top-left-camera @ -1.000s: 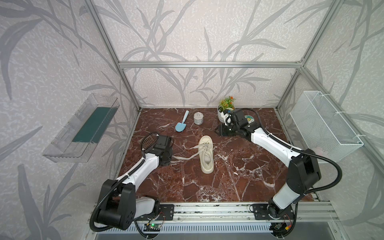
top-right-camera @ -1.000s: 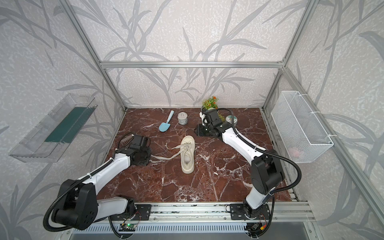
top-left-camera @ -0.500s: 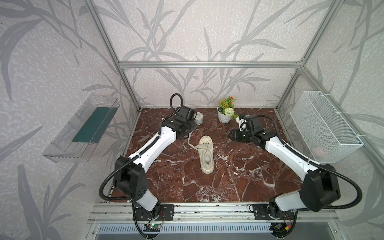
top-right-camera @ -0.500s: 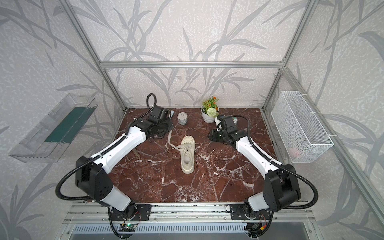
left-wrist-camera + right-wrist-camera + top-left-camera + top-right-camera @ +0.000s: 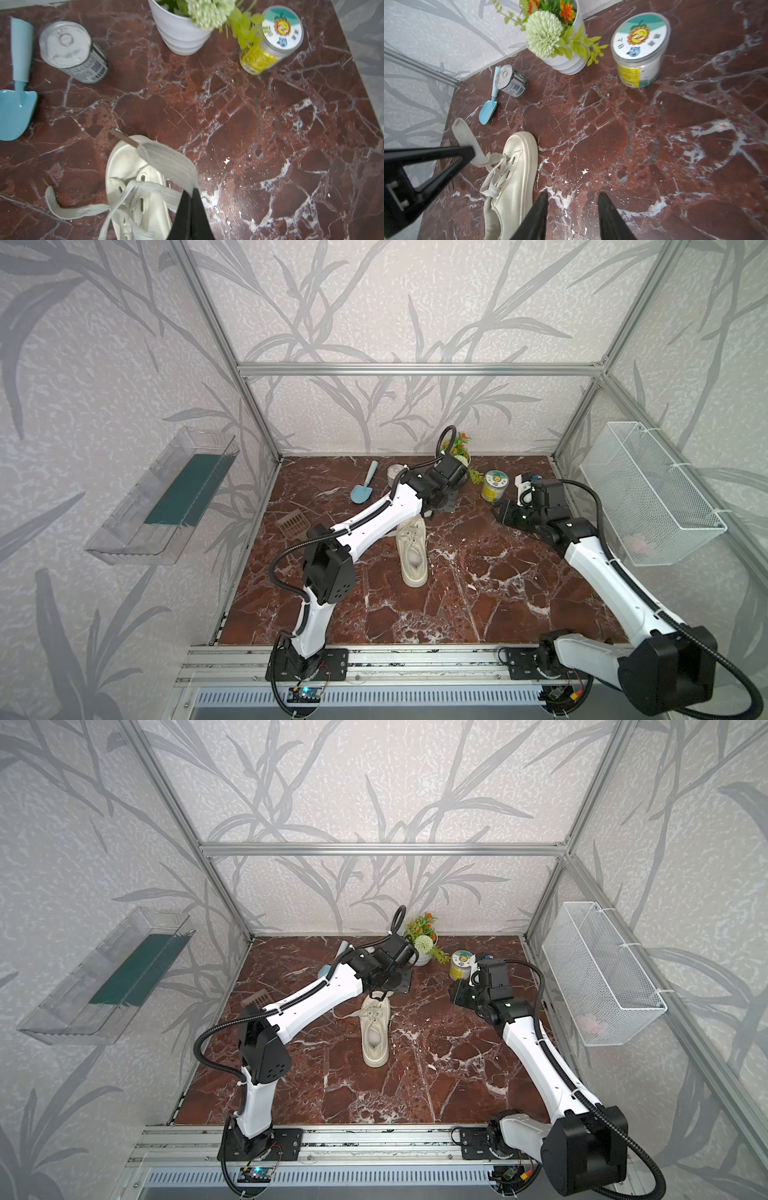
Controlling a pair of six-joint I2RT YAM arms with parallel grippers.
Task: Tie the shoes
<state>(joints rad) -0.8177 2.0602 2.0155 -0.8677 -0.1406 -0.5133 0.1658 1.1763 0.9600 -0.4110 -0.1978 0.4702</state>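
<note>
The cream shoe point(image 5: 412, 551) point(image 5: 375, 1029) lies mid-table with its toe toward the back wall. My left gripper point(image 5: 191, 190) hangs over the toe end and is shut on one flat lace point(image 5: 166, 162), which rises from the eyelets and folds over past the fingertips. In the right wrist view the left gripper point(image 5: 467, 151) pinches that lace point(image 5: 464, 133) beside the shoe point(image 5: 517, 172). The other lace end point(image 5: 62, 207) trails loose on the marble. To the right of the shoe, my right gripper point(image 5: 572, 195) point(image 5: 498, 512) is open, with only bare marble between its fingers.
Along the back stand a blue trowel point(image 5: 363, 487), a tin can point(image 5: 394, 472), a white flower pot point(image 5: 422, 952) and a yellow-labelled jar point(image 5: 494, 485). A brown scoop point(image 5: 293, 522) lies at the left. A wire basket point(image 5: 648, 493) and a clear tray point(image 5: 166, 497) hang on the side walls.
My left gripper swung from the shoe's left, round the back, to over its toe, carrying the lace along. My right gripper drew back from near the flower pot toward the right.
</note>
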